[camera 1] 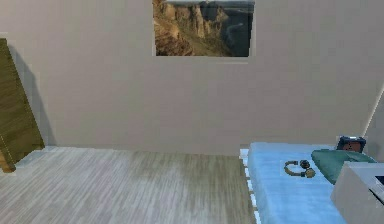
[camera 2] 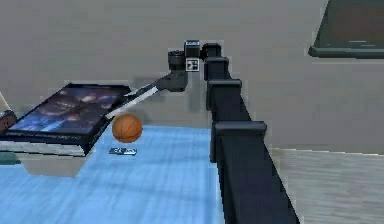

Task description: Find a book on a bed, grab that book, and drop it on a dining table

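A large book [camera 2: 62, 112] with a dark, starry cover lies tilted at the arm side view's left, over the light blue bed [camera 2: 150, 185]. A pale block [camera 2: 50, 163] shows under its near edge. My arm [camera 2: 235, 130] rises as a dark bar. The gripper [camera 2: 112, 108] reaches left from it, and its thin fingers [camera 2: 140, 95] end at the book's right edge. I cannot tell whether it holds the book. An orange ball [camera 2: 127, 127] sits on the bed just below the fingers.
A small flat dark thing [camera 2: 122, 151] lies below the ball. In the forward view the bed [camera 1: 285, 190] carries headphones [camera 1: 299, 169], a green pillow [camera 1: 342, 162] and a white block [camera 1: 360, 188]. A landscape picture [camera 1: 203, 28] hangs on the wall. Wooden floor [camera 1: 130, 185] spreads left toward a wooden panel [camera 1: 15, 105].
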### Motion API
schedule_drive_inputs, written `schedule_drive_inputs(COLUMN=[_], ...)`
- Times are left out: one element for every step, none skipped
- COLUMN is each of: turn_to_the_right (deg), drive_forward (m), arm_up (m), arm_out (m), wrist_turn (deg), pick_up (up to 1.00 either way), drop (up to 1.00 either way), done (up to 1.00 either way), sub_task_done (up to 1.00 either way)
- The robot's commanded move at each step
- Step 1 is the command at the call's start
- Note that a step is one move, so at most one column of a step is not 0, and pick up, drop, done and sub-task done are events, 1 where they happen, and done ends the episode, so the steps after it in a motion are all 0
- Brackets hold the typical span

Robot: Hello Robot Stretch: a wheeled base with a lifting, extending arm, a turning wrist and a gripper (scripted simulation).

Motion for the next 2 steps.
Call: schedule_drive_inputs(turn_to_the_right=[0.0, 0.0], drive_forward=[0.0, 0.0], arm_up=[0.0, 0.0], arm_out=[0.0, 0.0], wrist_turn=[-45.0, -3.0], pick_up=[0.0, 0.0], drop=[0.0, 0.0], done=[0.0, 0.0], sub_task_done=[0.0, 0.0])
